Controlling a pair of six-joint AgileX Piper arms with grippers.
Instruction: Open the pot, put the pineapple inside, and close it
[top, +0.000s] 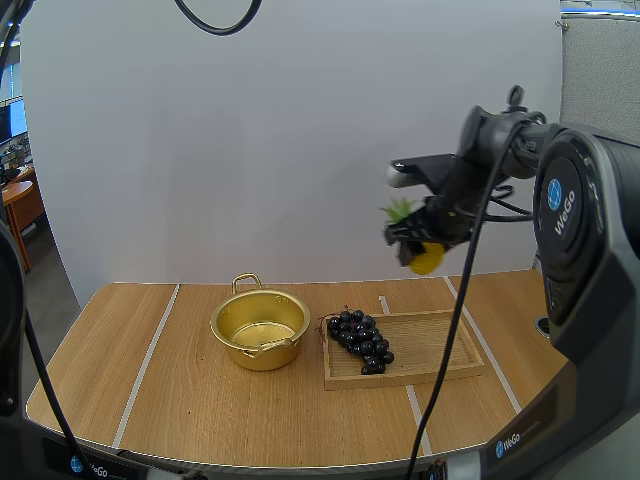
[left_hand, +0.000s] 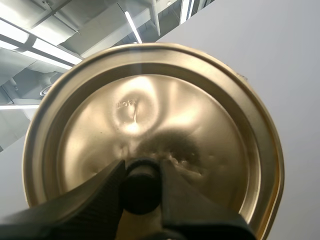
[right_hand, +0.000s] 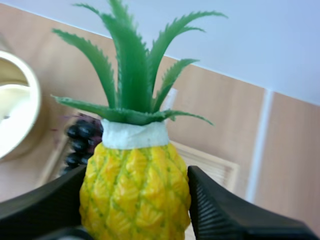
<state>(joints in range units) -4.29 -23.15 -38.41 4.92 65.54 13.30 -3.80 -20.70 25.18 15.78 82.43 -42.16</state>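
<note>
Above the table (top: 200, 400) — right end effector (top: 412, 243) clamps pineapple (right_hand: 135, 190); left one (left_hand: 141, 192), seemingly, the lid (left_hand: 150, 115).

High view overlooks table (top: 200, 400) – wrist views close; right shares grapes (right_hand: 82, 137), perhaps pot (right_hand: 15, 110)

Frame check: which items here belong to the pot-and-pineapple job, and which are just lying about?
Job: pot, lid in left claw, pineapple in right claw.
Lying about: grapes, wooden tray.

Glossy gold metal pot (top: 260, 328); matt wood tray (top: 432, 345).
</note>
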